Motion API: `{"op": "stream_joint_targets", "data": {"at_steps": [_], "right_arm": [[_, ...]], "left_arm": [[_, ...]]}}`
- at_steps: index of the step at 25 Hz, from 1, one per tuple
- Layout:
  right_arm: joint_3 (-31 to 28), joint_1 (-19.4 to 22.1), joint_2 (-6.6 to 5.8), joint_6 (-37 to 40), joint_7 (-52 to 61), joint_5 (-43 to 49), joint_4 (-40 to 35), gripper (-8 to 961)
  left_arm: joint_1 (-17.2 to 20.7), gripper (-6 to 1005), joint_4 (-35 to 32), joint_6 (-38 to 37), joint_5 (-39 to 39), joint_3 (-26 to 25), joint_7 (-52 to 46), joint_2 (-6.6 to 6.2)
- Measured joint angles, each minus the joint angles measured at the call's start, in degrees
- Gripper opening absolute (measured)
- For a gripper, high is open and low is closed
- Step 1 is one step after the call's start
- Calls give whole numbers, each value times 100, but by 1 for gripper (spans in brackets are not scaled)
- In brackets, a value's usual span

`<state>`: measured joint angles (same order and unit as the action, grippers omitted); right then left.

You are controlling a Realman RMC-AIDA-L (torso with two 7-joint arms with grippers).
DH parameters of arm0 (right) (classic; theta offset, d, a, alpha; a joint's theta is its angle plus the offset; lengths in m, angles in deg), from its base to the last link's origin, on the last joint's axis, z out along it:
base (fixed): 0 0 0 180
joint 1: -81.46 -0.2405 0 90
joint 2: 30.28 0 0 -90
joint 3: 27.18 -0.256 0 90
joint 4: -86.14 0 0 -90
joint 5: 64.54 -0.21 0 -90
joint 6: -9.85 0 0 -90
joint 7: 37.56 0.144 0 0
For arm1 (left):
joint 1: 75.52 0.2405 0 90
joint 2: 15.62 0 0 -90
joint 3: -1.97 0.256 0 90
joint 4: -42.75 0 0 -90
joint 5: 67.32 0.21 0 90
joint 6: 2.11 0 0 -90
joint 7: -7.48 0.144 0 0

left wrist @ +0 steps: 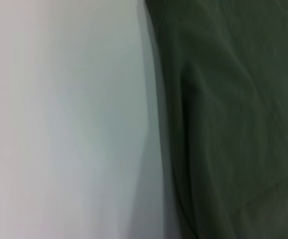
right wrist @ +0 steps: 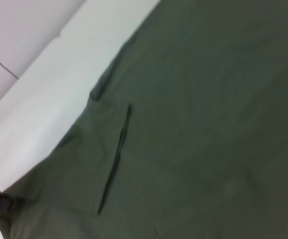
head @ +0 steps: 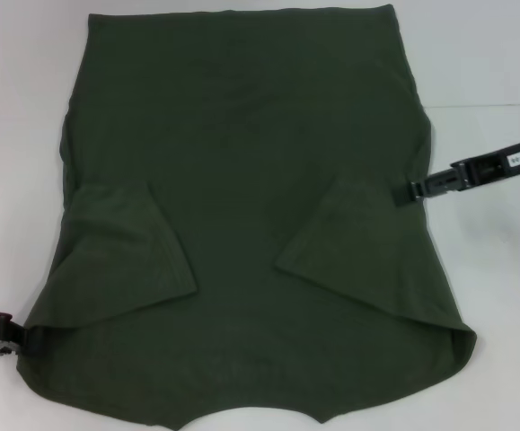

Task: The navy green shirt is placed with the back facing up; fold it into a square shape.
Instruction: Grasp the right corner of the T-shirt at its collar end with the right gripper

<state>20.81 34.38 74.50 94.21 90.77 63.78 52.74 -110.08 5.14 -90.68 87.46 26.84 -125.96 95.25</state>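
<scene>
Lying flat on the white table point(head: 493, 54), navy green shirt point(head: 242, 180), sleeves folded inward; left gripper point(head: 8, 339) and right gripper point(head: 403, 191) at opposite edges, grip impossible to tell.

Navy green shirt point(head: 242, 180) plain dark olive; table point(head: 484, 54) seemingly white.

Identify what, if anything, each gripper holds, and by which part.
Cannot be told: left gripper and right gripper each meet a side edge of the navy green shirt.
</scene>
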Motion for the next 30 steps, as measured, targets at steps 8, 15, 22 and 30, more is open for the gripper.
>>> {"op": "stream_joint_targets", "data": {"at_steps": [8,15,22,30], "right_arm": [[-57,18,-288,792,1219,625,-114,908],[-82,139,-288,1176,1440,1144,-67,904],[-61,301,-234,1119,1290,1238,163,900],[52,329,-57,935,1129,1393,395,896]], "left_arm": [[-30,38,0,-7,-43,0,10,-12],[-35,37,0,-1,-58,0,25,17],[-50,37,8,18,-59,0,21,14],[-51,36,19,40,-63,-2,9,11]]}}
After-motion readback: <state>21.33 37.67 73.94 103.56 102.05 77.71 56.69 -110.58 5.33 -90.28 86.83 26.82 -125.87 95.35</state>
